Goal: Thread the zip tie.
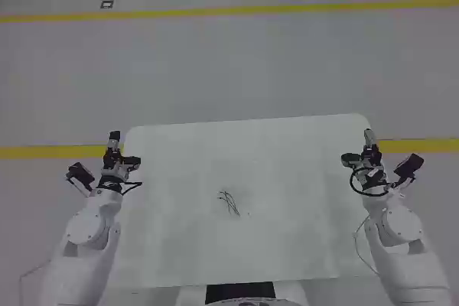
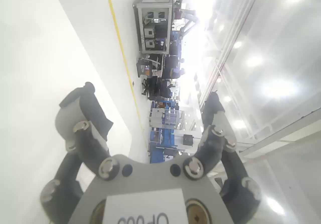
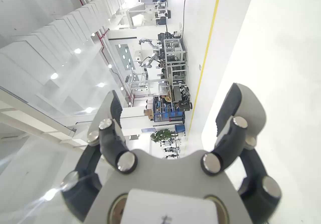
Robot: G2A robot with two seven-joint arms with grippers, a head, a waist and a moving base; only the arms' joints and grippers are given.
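A few thin dark zip ties (image 1: 229,203) lie in a loose bunch near the middle of the white table (image 1: 291,145). My left gripper (image 1: 114,140) sits at the table's left edge, far from them, pointing away toward the room. Its own view shows the left gripper (image 2: 150,94) open with nothing between the fingers. My right gripper (image 1: 369,139) is at the table's right edge, also far from the ties. There too the right gripper (image 3: 175,94) is open and holds nothing.
Grey floor with yellow lines (image 1: 214,11) surrounds the table. Both wrist views look past the table edge into a workshop with equipment racks (image 2: 154,26) far off.
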